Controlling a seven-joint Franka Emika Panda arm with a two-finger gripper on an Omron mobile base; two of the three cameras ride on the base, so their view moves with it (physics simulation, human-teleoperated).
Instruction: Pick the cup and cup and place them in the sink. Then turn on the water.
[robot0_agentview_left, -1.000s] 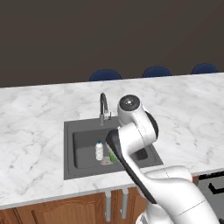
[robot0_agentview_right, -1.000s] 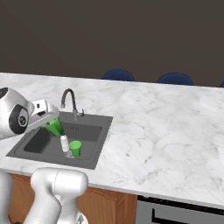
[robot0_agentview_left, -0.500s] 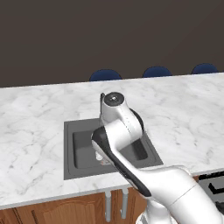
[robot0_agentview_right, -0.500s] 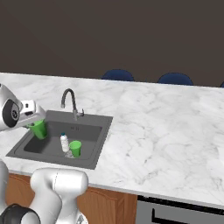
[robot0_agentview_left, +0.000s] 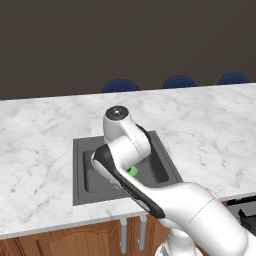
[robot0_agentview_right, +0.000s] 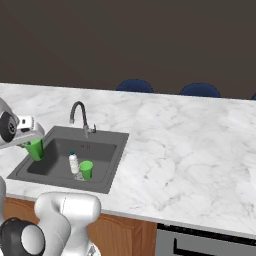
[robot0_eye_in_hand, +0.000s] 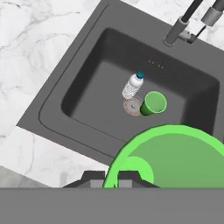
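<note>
The gripper (robot0_agentview_right: 33, 143) pinches one green cup (robot0_agentview_right: 35, 149) by its rim, holding it upright over the left side of the sink (robot0_agentview_right: 107, 172). The second cup (robot0_agentview_right: 86, 169) stands on the basin floor beside a small white bottle (robot0_agentview_right: 73, 162), near the drain, with the tap (robot0_agentview_right: 78, 114) at the far edge.

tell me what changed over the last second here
The arm swung the held green cup leftward in the right base view, from near the tap to over the sink's left edge. The fingers stayed shut on its rim. The other cup and white bottle stayed put in the basin.
</note>
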